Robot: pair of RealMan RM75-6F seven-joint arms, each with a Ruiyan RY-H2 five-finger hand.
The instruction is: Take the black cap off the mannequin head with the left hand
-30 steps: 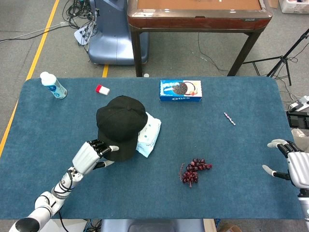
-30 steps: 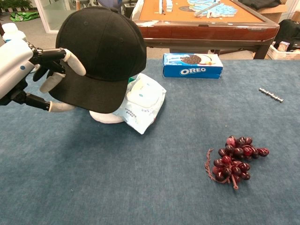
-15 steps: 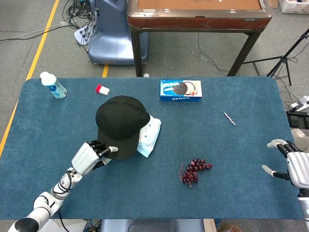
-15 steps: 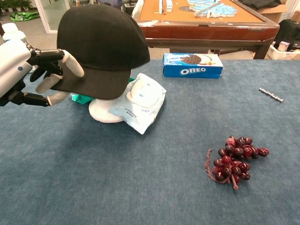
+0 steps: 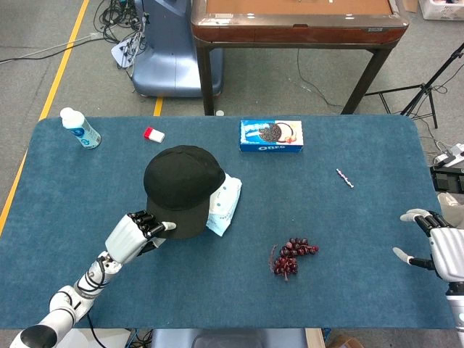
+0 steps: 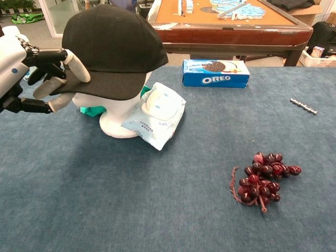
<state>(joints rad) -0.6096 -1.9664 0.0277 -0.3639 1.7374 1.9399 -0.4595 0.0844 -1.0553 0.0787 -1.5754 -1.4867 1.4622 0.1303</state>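
High overhead view; low, close chest view

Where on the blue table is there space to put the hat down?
Bare cloth lies in front of the left hand and black cap, toward the near edge. More lies between the grapes and right hand. It is crowded around the mannequin head, where the wipes pack leans.

From my remote station: black fabric cap sits atop the white foam mannequin head, my left hand at its brim. White wipes packet leans beside the base; blue Oreo box behind, dark red grape bunch front right.
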